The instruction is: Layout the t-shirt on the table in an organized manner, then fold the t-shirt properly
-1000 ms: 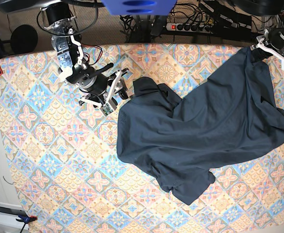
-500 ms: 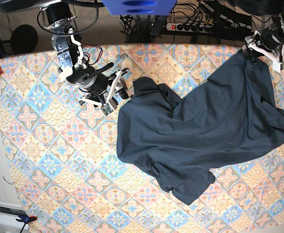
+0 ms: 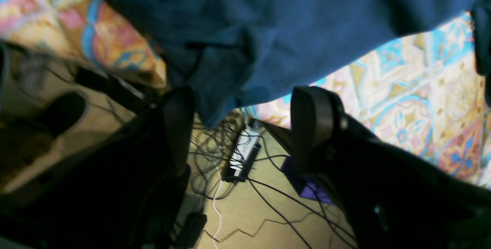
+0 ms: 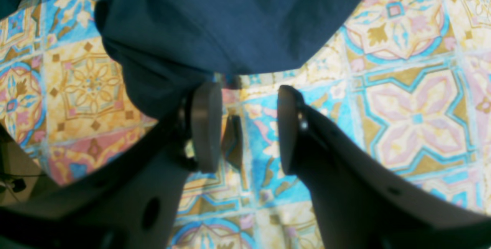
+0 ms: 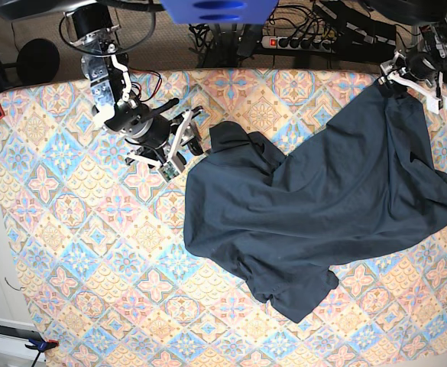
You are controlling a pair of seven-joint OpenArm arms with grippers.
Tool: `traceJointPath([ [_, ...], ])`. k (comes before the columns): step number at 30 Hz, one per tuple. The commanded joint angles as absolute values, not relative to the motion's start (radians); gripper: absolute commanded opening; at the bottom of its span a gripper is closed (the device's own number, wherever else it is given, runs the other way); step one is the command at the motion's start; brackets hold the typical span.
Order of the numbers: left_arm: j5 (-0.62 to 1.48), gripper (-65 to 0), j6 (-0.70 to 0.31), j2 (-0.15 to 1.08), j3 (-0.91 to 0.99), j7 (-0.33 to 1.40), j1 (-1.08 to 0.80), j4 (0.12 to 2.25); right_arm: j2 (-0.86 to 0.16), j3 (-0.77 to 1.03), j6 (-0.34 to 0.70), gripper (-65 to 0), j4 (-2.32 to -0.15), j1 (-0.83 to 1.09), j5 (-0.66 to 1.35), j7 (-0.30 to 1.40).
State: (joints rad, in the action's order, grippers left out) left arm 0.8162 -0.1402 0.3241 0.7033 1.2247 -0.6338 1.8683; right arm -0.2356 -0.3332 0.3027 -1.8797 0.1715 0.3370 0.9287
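Left end effector (image 5: 411, 74) shifted down; t-shirt (image 5: 322, 206) corner blurred

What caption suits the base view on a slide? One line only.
Crumpled navy t-shirt lies on the patterned table; the left gripper is at its far corner, and the right gripper waits open beside a sleeve.

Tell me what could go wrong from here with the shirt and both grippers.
1. The left gripper is open at the back edge of the tile-patterned table, with only a corner of the dark navy fabric t-shirt between its fingers; closing there may miss, or drag cloth off the edge.
2. The right gripper is open beside the bunched fold and may grab several layers.
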Motion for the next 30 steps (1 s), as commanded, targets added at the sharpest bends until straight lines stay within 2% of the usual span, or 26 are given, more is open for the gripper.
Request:
traceJointPath([
  [1,0.832,-26.2,-0.143,0.338,0.711,1.21,-0.638,1.879,-0.239,-0.331,0.303,-41.8,-1.899,0.159,0.344,0.908],
  [11,0.831,-26.2,-0.143,0.338,0.711,1.21,-0.622,1.876,-0.239,-0.331,0.303,-41.8,-1.899,0.159,0.344,0.908],
  [19,0.753,-26.6,-0.143,0.303,0.711,1.214,-0.584,1.876,-0.239,-0.331,0.303,-41.8,-1.899,0.159,0.344,0.908],
  [21,0.748,-30.1,-0.145,0.302,0.71,1.214,-0.576,1.876,-0.239,-0.329,0.303,-41.8,-1.899,0.159,0.344,0.908],
  [24,0.748,-40.5,-0.145,0.302,0.71,1.216,-0.567,1.876,-0.239,-0.329,0.303,-41.8,-1.899,0.159,0.344,0.908],
  [26,0.748,-44.7,-0.145,0.302,0.71,1.216,-0.565,1.876,-0.239,-0.329,0.303,-41.8,-1.899,0.159,0.344,0.908],
  [30,0.748,-44.0,-0.145,0.302,0.71,1.214,-0.564,1.876,-0.239,-0.329,0.303,-41.8,-1.899,0.159,0.344,0.908],
])
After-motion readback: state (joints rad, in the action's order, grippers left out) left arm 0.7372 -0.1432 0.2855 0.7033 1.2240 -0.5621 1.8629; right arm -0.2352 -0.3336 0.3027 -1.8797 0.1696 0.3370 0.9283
